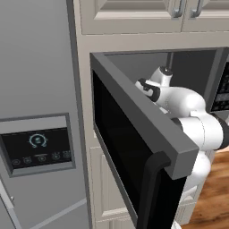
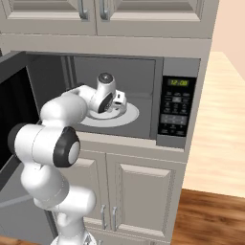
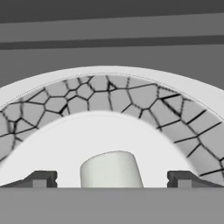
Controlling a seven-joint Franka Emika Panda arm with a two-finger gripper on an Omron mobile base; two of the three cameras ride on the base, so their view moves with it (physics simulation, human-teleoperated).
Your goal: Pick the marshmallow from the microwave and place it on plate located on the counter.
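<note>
The microwave [image 2: 174, 107] stands with its black glass door [image 1: 129, 147] swung wide to the left. My arm reaches into the cavity, and my gripper [image 2: 118, 101] hangs low over the round white turntable dish [image 2: 131, 116]. In the hand view a pale, squat marshmallow [image 3: 111, 169] sits on the white dish with a cracked grey ring [image 3: 100, 98]. My gripper [image 3: 111, 180] is open, one dark fingertip [image 3: 40, 179] on each side of the marshmallow and well apart from it. The plate is out of view.
A grey fridge [image 1: 38, 67] with a small display [image 1: 38, 147] stands left of the open door. Beige cabinets sit above [image 2: 105, 14] and below [image 2: 139, 191] the microwave. The cavity's walls and ceiling close in around my hand. Wooden floor [image 2: 210, 215] lies to the right.
</note>
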